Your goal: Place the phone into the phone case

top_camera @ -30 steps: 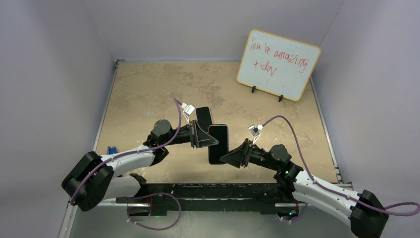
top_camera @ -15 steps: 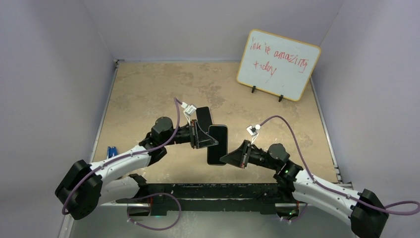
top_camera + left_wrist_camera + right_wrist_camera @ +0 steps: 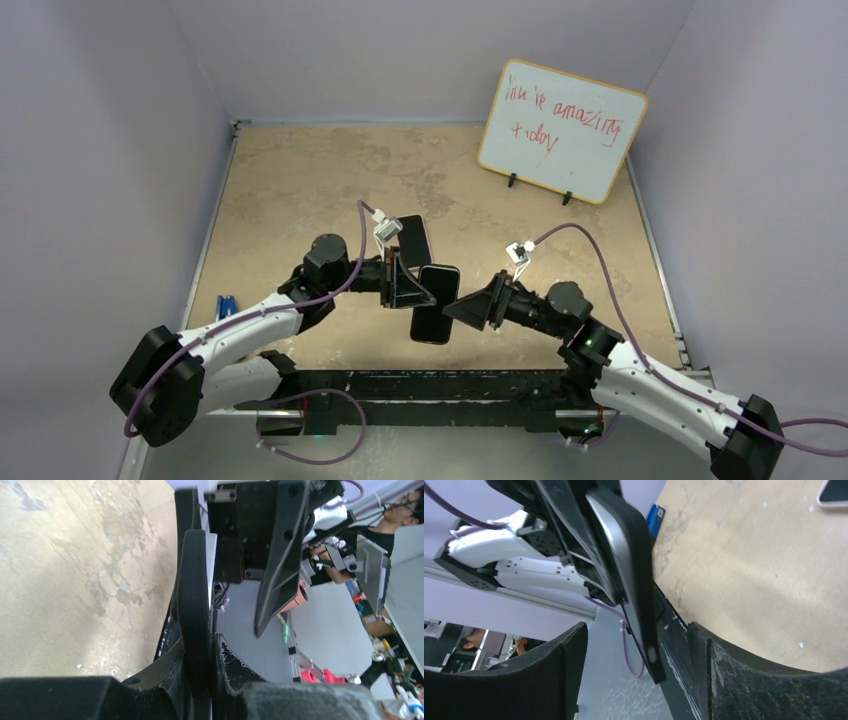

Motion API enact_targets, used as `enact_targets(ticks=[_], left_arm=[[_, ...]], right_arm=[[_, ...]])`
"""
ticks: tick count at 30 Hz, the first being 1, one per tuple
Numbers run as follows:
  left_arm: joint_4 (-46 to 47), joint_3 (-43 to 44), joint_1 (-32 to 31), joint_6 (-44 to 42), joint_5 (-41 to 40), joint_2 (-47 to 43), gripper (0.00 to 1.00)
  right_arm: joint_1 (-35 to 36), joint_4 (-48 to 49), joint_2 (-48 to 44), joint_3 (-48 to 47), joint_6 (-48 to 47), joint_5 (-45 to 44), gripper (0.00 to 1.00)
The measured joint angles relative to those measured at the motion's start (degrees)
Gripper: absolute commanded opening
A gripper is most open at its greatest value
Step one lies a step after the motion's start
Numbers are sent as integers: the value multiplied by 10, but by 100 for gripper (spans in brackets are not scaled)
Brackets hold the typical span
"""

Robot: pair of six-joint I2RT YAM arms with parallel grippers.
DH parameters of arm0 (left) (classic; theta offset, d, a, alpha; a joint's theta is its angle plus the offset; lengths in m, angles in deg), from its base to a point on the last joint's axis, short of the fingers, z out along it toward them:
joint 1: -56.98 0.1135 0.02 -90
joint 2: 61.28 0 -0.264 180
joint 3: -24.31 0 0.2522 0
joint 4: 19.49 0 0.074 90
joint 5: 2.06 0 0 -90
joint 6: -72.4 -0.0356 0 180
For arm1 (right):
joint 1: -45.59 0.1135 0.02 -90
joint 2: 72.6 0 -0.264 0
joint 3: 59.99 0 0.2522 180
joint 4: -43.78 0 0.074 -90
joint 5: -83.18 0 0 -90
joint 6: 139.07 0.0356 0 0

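Tan table, whiteboard at back. Above centre: phone clamped edge-on in left gripper. Right gripper spread wide, fingers flanking phone, not touching. Phone case flat behind.

Soft, even overhead light; faint shadows; wrist views blurred up close, washed-out bright patches

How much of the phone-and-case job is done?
Nothing is joined yet. The left gripper holds up one flat black rectangular piece, and the open right gripper straddles it. The other flat black piece lies apart on the tan table. Fitting them together remains.
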Motion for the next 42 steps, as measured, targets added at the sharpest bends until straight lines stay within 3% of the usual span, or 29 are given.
enact_targets(ticks=[5, 10, 12, 16, 18, 19, 26, 27, 31, 34, 39, 42], left_arm=[[-11, 2, 0, -16, 47, -2, 0], [-15, 4, 0, -21, 82, 0, 0], [-15, 4, 0, -22, 89, 4, 0], [-54, 19, 0, -50, 90, 18, 0], [-84, 30, 0, -68, 81, 20, 0], [-100, 35, 0, -78, 80, 21, 0], [-225, 89, 0, -140, 43, 36, 0], [-229, 91, 0, -141, 42, 38, 0], [-233, 91, -1, -139, 37, 40, 0], [-225, 91, -5, -126, 14, 40, 0], [-226, 90, 8, -99, -35, 40, 0], [-204, 85, 17, -72, -46, 40, 0]], right_arm=[[0, -31, -2, -50, -32, -17, 73], [0, -48, 17, -89, -62, -29, 61], [0, -49, 27, -97, -72, -30, 49], [-1, -68, 33, -102, -96, -45, 14], [-5, -73, 36, -103, -103, -49, 1], [-5, -75, 35, -103, -109, -48, 0], [-5, -112, 45, -121, -127, -78, 0], [-5, -118, 49, -125, -127, -80, 5], [-5, -130, 53, -127, -120, -88, 41], [-5, -136, 52, -127, -112, -103, 61], [-4, -142, 26, -125, -103, -108, 73], [-4, -129, 20, -115, -99, -101, 67]])
